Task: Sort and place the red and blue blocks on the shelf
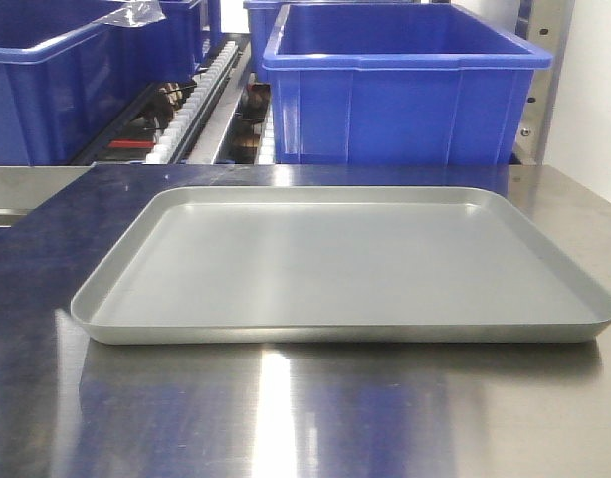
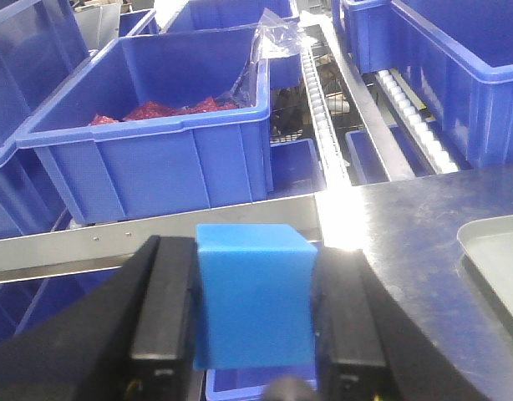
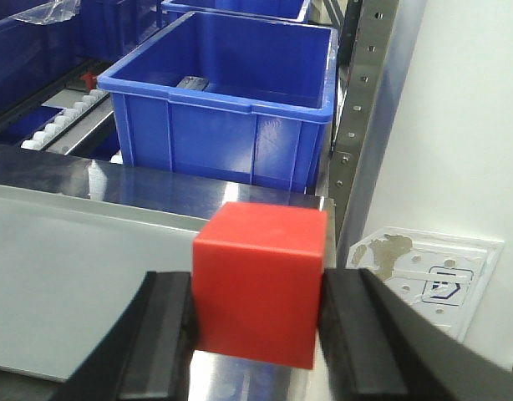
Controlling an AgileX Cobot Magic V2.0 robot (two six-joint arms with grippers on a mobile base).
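The left gripper (image 2: 256,276) is clamped on the blue cube (image 2: 255,301), its two black fingers (image 2: 166,309) pressed flat against opposite faces. The right gripper (image 3: 258,292) grips the red cube (image 3: 261,267) the same way. Neither arm shows in the front view, where the grey tray (image 1: 345,269) sits bare on the steel table (image 1: 286,418).

From the left wrist, the tray's corner lies at 3 o'clock and a blue bin (image 2: 156,159) holding red material at 11 o'clock. From the right wrist, the tray spreads toward 9 o'clock, with an open blue bin (image 3: 223,109) at 12 o'clock.

Both cubes appear to hang off the tray's sides. Letting go too early would likely drop a cube on bare steel or past the table's rim. On the right, the table edge and the perforated upright (image 3: 361,125) stand close by.
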